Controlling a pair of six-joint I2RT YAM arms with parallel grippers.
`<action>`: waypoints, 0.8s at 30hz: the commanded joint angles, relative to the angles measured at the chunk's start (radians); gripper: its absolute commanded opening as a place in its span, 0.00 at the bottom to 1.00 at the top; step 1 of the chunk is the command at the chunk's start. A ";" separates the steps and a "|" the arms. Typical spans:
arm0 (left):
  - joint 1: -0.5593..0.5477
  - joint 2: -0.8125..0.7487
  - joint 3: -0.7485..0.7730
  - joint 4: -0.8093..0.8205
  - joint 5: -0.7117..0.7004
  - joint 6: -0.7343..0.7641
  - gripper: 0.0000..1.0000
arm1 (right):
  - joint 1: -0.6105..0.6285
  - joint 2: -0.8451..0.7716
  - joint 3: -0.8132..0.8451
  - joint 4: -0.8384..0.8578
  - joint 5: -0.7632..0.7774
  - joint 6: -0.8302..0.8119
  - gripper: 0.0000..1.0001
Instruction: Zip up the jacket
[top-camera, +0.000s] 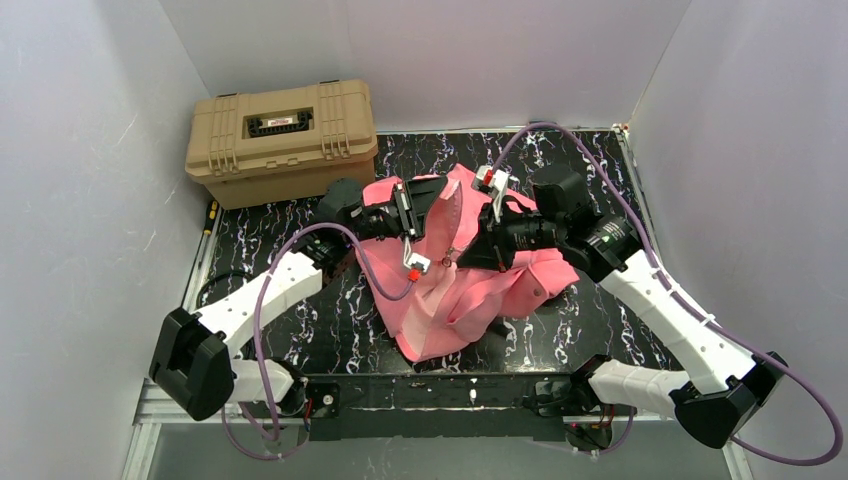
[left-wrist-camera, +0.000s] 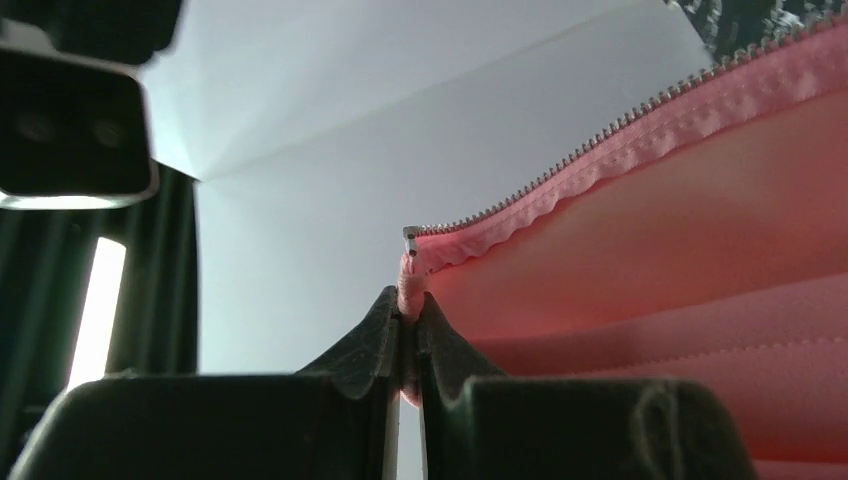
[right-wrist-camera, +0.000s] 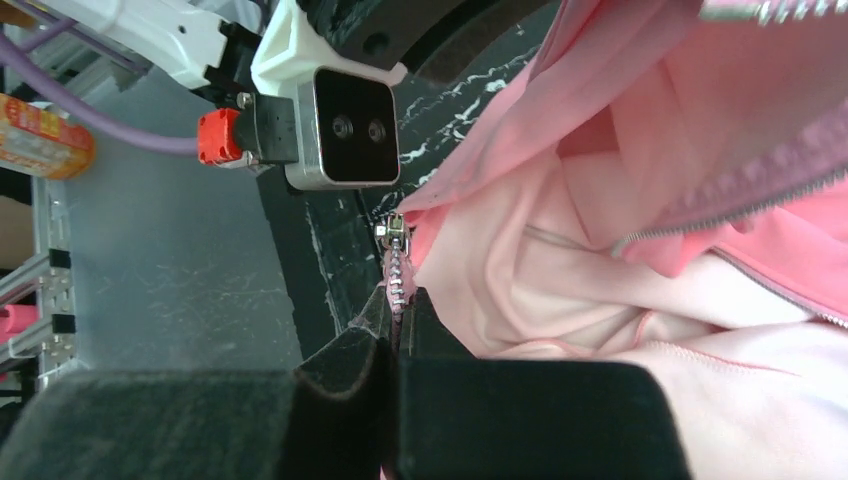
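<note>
Left tool (left-wrist-camera: 408, 310) and right tool (right-wrist-camera: 398, 315) are each pinched shut on a zipper end
Jacket (top-camera: 470, 290) sits bunched mid-desk (top-camera: 600, 330), front open, sides not yet joined. Grips are only on thin tape, so a tug could slip one out, and floppy fabric may twist the pin (left-wrist-camera: 410, 237) off-line when the sides meet.

The salmon-pink jacket (top-camera: 455, 310) lies crumpled in the middle of the tabletop (top-camera: 590, 325). It is unzipped, and its open front shows the pale pink lining (right-wrist-camera: 520, 270). One zipper (left-wrist-camera: 600, 143) edge is stretched taut, its metal teeth ending at a small metal stop.
</note>
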 joint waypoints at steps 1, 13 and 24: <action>-0.004 -0.041 0.010 0.096 0.194 0.331 0.00 | -0.008 -0.041 -0.017 0.141 -0.092 0.045 0.01; -0.007 -0.112 -0.057 0.087 0.282 0.441 0.00 | -0.097 -0.027 -0.096 0.358 -0.234 0.221 0.01; -0.006 -0.103 -0.048 0.080 0.282 0.482 0.00 | -0.116 0.001 -0.148 0.545 -0.317 0.379 0.01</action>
